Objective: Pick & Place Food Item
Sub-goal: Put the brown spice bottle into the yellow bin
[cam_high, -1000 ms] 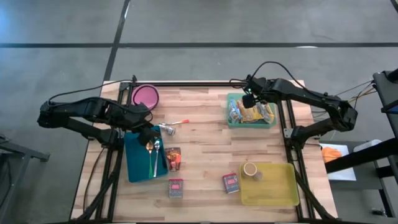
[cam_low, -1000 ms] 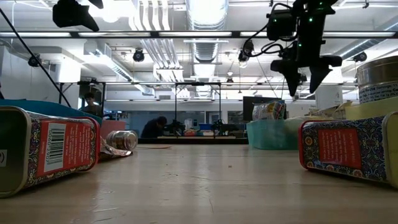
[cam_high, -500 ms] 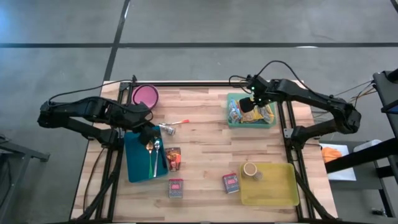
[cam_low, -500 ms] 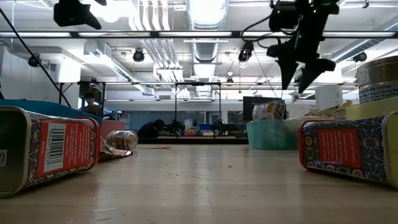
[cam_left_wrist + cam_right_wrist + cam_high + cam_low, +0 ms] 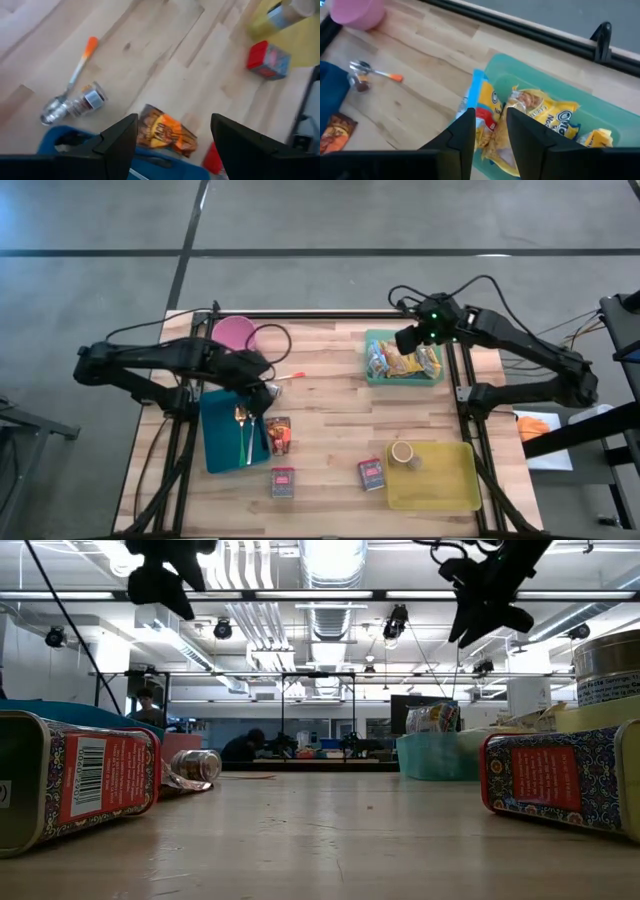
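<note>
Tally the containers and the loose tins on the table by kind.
Trays: 2, a blue tray and a yellow tray
Green bins: 1, the snack bin
Pink bowls: 1
Red patterned tins: 2
Round cans: 1
Total: 7

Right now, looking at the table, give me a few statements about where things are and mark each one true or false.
1. The green bin holds snack packets. True.
2. The can stands on the blue tray. False: it stands on the yellow tray.
3. The left gripper is open with nothing between its fingers. True.
4. The pink bowl sits inside the green bin. False: it stands at the table's far left corner.
5. The small jar lies on its side beside a spoon with an orange handle. True.
</note>
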You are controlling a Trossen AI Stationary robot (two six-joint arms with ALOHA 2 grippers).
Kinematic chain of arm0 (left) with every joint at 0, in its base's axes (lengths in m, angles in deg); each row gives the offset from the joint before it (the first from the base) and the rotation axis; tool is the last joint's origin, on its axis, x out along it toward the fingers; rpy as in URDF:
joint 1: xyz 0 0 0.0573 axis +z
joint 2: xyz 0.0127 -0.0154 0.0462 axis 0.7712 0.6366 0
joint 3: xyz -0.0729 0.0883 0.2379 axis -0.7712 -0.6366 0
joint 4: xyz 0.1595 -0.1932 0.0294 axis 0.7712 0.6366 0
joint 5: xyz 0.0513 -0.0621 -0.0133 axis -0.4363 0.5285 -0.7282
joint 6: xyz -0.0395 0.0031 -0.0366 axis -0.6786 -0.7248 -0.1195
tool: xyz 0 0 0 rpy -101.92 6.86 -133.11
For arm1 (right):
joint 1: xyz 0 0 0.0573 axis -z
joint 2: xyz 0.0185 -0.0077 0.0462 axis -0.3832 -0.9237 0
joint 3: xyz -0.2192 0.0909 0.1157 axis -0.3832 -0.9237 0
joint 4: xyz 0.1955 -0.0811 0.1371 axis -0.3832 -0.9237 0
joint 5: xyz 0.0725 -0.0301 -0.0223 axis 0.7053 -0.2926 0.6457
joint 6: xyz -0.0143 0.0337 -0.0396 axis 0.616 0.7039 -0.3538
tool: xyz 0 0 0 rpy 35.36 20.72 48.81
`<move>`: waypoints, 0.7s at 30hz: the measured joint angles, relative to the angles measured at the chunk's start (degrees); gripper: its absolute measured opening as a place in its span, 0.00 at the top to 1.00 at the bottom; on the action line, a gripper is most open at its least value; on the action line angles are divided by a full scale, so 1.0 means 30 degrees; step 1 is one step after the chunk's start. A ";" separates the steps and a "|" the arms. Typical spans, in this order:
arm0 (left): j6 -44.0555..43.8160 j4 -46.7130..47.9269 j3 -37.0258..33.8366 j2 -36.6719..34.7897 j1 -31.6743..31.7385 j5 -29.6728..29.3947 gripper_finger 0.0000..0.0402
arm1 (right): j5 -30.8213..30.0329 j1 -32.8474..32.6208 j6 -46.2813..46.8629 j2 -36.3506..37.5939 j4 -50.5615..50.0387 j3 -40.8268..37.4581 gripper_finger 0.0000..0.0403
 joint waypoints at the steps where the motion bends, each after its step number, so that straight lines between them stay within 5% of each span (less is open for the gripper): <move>1: 0.0523 0.0124 0.0119 0.0304 0.0238 0.0004 0.36 | -0.0008 0.0000 -0.0047 0.0126 0.0009 0.0000 0.74; 16: 1.4034 0.0301 0.0413 0.4135 0.2127 -0.3698 0.36 | 0.1024 -0.0638 -0.1240 0.0198 0.0013 -0.1017 0.74; 21: 1.5868 0.0105 0.0262 0.5749 0.2127 -0.3748 0.36 | 0.1178 -0.1103 -0.1214 0.0537 0.0014 -0.1304 0.74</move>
